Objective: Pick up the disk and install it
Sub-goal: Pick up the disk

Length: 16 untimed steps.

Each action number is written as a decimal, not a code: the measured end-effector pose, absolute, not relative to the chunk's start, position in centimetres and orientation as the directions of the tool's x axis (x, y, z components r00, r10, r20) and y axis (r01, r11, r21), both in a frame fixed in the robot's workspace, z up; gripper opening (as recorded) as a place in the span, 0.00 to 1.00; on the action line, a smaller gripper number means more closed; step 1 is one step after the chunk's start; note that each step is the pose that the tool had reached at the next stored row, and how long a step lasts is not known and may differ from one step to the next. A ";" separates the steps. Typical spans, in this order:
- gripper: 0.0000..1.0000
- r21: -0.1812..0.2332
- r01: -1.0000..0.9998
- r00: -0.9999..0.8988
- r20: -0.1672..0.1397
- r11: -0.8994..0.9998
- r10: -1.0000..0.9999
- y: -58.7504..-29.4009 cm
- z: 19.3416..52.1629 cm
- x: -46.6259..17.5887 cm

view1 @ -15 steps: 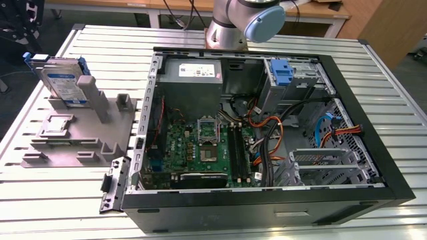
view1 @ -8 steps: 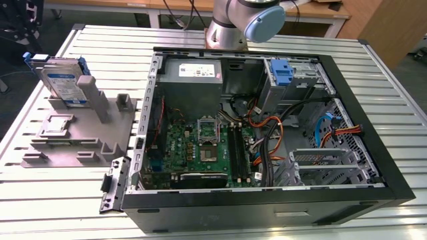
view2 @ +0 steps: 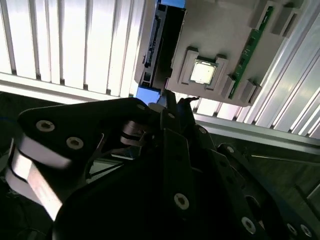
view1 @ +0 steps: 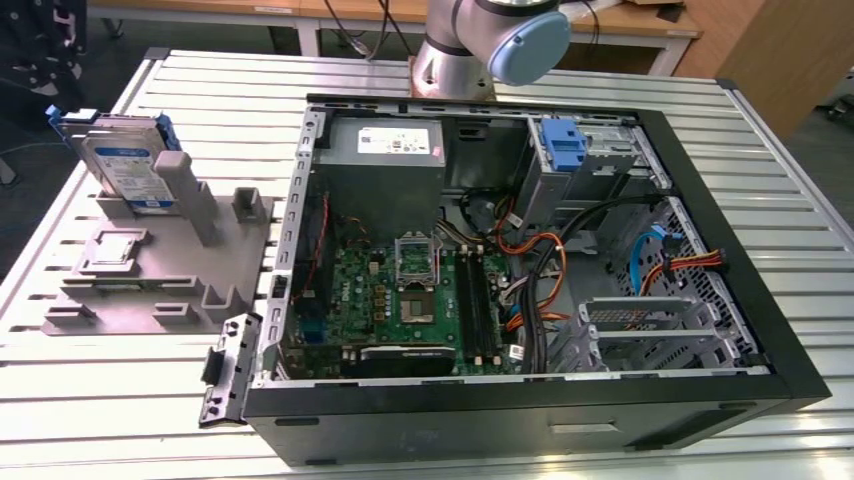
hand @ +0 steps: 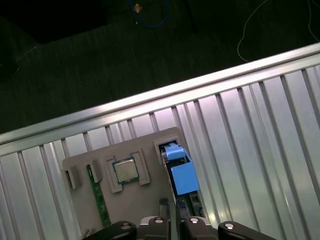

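Observation:
The disk (view1: 124, 165) stands upright on its edge in a slot of the grey holder (view1: 160, 250), at the exterior view's left, outside the computer case. Its white label with a blue band faces the camera and blue rails run along its sides. In both wrist views I see it edge-on from above, with the disk (hand: 181, 172) by the holder's corner and the disk (view2: 159, 45) dark between blue rail ends. My gripper (view2: 176, 102) hangs above it, apart from it, fingers shut with nothing between them. My gripper (hand: 169, 207) points down beside the disk's near end.
The open computer case (view1: 747, 330) lies on the slatted metal table (view1: 107, 400), with a grey drive cage (view1: 667, 330), a blue latch piece (view1: 567, 145) and a power-supply box (view1: 387, 145). The holder also carries a processor chip (hand: 125, 170) and a memory stick (hand: 100, 200).

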<state>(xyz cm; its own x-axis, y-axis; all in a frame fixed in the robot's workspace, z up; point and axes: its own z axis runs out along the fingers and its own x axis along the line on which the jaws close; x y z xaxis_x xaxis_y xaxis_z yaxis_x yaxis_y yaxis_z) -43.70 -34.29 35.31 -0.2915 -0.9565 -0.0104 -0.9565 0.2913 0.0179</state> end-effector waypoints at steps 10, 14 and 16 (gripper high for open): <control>0.53 0.021 -0.968 -0.251 -0.024 0.250 -0.968 -34.1 34.3 -44.5; 0.53 0.023 -0.975 -0.223 -0.031 0.222 -0.974 -34.1 34.1 -44.5; 0.53 0.023 -0.975 -0.223 -0.031 0.222 -0.974 -34.1 34.1 -44.5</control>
